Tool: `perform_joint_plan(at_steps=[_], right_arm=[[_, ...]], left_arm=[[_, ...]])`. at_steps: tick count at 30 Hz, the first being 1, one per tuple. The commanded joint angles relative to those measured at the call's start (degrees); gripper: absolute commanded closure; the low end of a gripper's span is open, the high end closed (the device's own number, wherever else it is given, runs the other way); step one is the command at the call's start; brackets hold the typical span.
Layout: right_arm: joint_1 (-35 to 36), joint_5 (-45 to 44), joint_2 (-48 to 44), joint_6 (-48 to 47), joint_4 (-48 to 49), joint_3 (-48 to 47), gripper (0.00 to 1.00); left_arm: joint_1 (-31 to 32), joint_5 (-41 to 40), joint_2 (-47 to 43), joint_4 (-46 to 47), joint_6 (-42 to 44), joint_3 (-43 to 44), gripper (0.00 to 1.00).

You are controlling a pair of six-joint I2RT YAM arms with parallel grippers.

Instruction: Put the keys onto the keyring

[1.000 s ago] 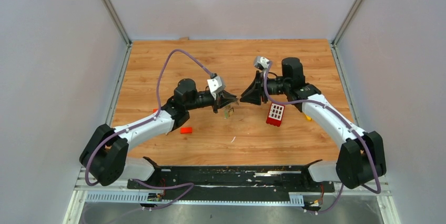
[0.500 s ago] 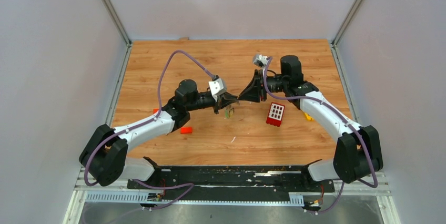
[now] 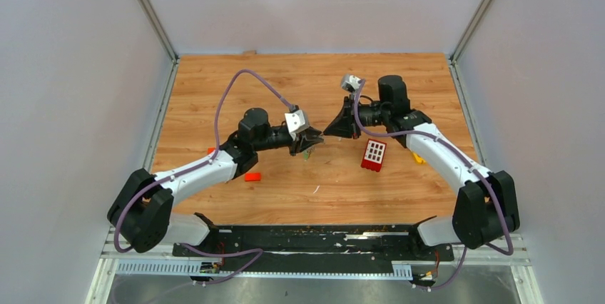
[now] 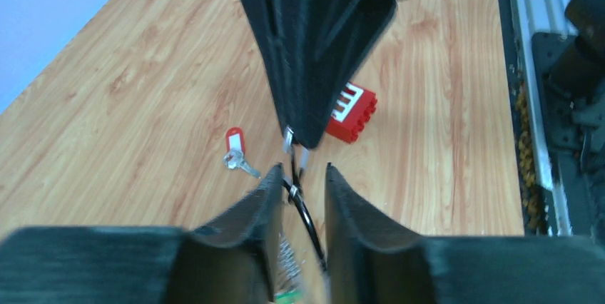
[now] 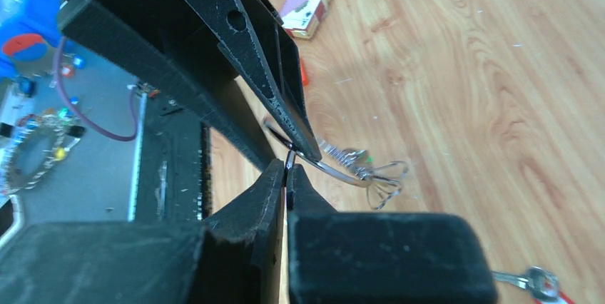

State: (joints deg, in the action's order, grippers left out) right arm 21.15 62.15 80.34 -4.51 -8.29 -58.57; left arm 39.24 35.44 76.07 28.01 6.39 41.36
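My right gripper (image 5: 287, 170) is shut on the thin silver keyring (image 5: 335, 167), pinching its wire at the fingertips. A small spring, a green bit and thin wire loops hang from the ring. My left gripper (image 4: 300, 175) is open, and the ring's wire (image 4: 307, 213) runs through the gap between its fingers. In the top view the two grippers (image 3: 312, 140) (image 3: 327, 133) meet tip to tip above the middle of the table. One of the keys (image 4: 235, 154), silver with a red tag, lies flat on the wood below them, and shows again as a key (image 5: 531, 280) in the right wrist view.
A red block with white squares (image 3: 374, 154) lies just right of the grippers, with a yellow piece (image 3: 417, 159) beyond it under the right arm. A small red block (image 3: 252, 176) lies by the left forearm. The black rail (image 3: 314, 240) runs along the near edge.
The right gripper has moved in slightly to the left and closed on the keyring. The left gripper's jaws, shut on the ring before, have parted.
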Motion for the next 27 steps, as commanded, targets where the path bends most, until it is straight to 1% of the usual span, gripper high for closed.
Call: perform_joint_plan(at_steps=[1,4,7,12,15,16,17,20,21,27], right_arm=[[-0.3,-5.0,-4.5,-11.4,-4.7,-4.3,1.00],[-0.2,-4.9,-6.5,-14.6,-6.8,-4.8,1.00],[-0.2,-5.2,-8.1,-14.9,-6.7,-4.3,1.00],[-0.2,-5.0,-9.0,-12.2,-5.6,-3.8,1.00],[-0.2,-4.8,-9.3,-10.2,-4.6,-3.4,1.00],[-0.2,-4.9,-9.4,-9.8,-4.5,-3.3,1.00],[-0.2,-5.0,-9.6,-9.7,-4.4,-3.2,1.00],[-0.3,-5.7,-10.4,-9.4,-4.2,-2.5,1.00],[-0.3,-6.1,-10.7,-9.4,-4.1,-2.3,1.00],[-0.5,-8.6,-11.7,-10.3,-4.6,-1.8,1.00]], left_arm=[[0.4,4.0,-2.2,-4.4,4.8,2.5,0.60],[0.3,4.7,-2.8,-7.9,8.6,3.0,0.48],[0.3,5.8,-2.6,-10.3,10.3,3.8,0.42],[0.3,6.1,0.2,-10.5,8.5,6.0,0.41],[0.3,5.9,2.5,-9.3,6.3,7.8,0.43],[0.3,6.2,3.1,-9.2,5.7,8.4,0.45],[0.3,6.5,3.7,-9.3,5.2,8.9,0.49],[0.3,7.0,5.1,-11.2,5.0,10.4,0.68],[0.3,6.9,5.4,-12.2,5.4,10.8,0.77],[0.3,7.0,4.8,-16.7,6.9,11.9,1.00]])
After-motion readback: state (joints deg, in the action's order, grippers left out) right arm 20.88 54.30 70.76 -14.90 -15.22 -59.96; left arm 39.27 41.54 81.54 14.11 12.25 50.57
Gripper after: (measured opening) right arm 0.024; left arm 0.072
